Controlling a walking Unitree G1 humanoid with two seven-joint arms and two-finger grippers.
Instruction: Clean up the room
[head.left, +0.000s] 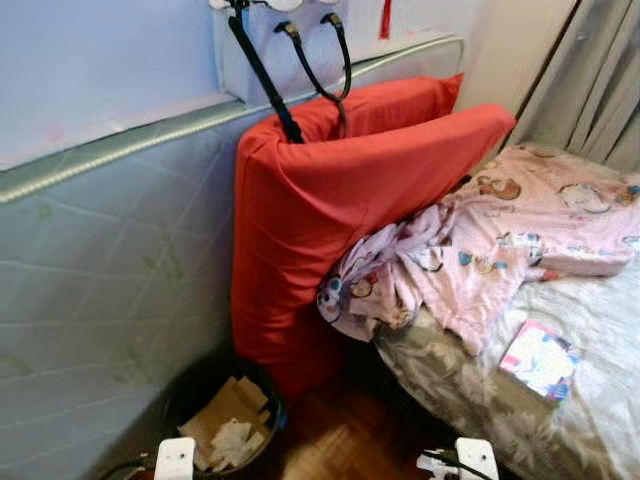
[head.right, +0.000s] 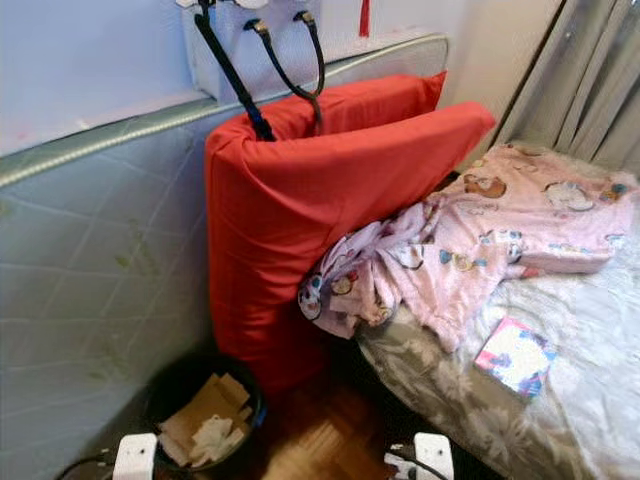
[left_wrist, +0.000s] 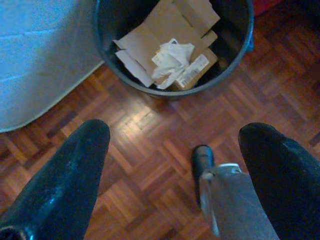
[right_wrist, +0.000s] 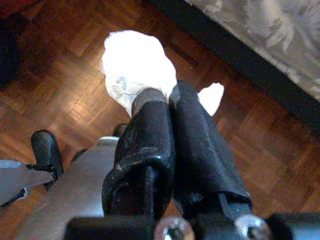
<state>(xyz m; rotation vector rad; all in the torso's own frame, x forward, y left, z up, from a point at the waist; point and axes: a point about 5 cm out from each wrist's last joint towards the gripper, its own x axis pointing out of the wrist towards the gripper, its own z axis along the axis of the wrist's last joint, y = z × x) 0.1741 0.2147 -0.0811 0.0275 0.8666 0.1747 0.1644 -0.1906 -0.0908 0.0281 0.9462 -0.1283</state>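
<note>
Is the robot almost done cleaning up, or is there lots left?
Some is done: the black bin already holds cardboard and crumpled paper. In hand: the right gripper is shut on a white crumpled tissue above the wooden floor; the left gripper is open near the bin. Left: the pink pyjamas and a small packet lie on the bed.

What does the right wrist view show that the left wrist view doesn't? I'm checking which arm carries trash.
Right wrist view: the right gripper shut on a white crumpled tissue, with the bed's edge beyond. Left wrist view: the left gripper, fingers apart and holding nothing, above the floor short of the dark bin of cardboard and paper scraps, beside the quilted mattress. Both show the parquet floor.
</note>
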